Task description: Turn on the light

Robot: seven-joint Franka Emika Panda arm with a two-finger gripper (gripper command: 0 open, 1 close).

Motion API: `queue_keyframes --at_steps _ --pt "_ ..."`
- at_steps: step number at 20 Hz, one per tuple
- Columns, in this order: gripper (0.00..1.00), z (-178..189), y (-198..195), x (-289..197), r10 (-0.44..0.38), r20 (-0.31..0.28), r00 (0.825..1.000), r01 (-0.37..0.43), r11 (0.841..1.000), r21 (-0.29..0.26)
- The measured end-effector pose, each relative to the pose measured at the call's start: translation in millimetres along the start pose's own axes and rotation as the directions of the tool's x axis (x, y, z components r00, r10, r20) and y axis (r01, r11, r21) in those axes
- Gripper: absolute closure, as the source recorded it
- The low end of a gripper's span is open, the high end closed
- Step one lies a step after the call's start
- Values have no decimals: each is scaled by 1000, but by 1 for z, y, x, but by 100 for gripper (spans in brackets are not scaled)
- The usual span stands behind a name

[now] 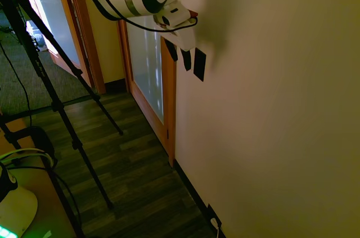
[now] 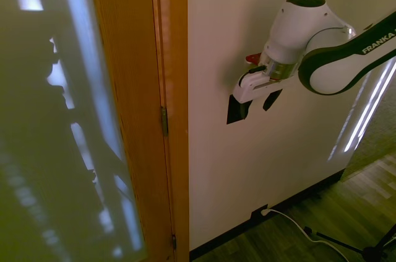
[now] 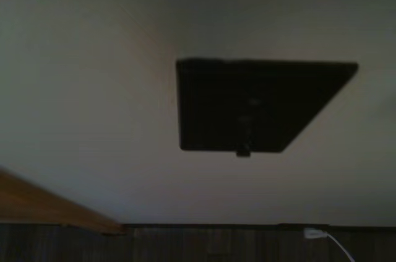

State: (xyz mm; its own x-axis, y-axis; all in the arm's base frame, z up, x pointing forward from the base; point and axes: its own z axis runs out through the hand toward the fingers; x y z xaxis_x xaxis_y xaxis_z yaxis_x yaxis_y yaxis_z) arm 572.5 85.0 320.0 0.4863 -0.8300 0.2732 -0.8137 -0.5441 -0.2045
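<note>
The light switch (image 1: 199, 64) is a flat black upright plate on the cream wall (image 1: 281, 108), just past the wooden door frame (image 1: 169, 103) with its frosted glass panel. That plate is the anchor for everything else here.

The white arm's gripper (image 1: 179, 55) hangs right beside the switch on the door-frame side, fingers pointing down along the wall. The jaws look parted, with a clear gap between the two dark fingers (image 1: 186, 59), and nothing is held between them. The finger nearer the plate sits just beside its edge; whether it's actually touching is hard to call from either wide shot.

From the other side, the switch (image 2: 238, 109) peeks out below the gripper (image 2: 260, 102).

In the wrist view the switch (image 3: 260, 104) fills the middle, a bit blurry, with a small nub on one edge. Well below the switch, at the baseboard, there's a small black socket (image 2: 257, 215) with a white plug (image 2: 266, 212) and cord.
</note>
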Motion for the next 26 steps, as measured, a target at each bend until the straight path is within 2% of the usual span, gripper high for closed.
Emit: queue_keyframes --at_steps 15,16,26 --pt "0 46 -19 8 82 -45 996 -81 997 16" --pt "100 47 -20 7 85 -49 995 -84 996 16" --pt "100 50 -23 6 92 -53 994 -91 996 21"
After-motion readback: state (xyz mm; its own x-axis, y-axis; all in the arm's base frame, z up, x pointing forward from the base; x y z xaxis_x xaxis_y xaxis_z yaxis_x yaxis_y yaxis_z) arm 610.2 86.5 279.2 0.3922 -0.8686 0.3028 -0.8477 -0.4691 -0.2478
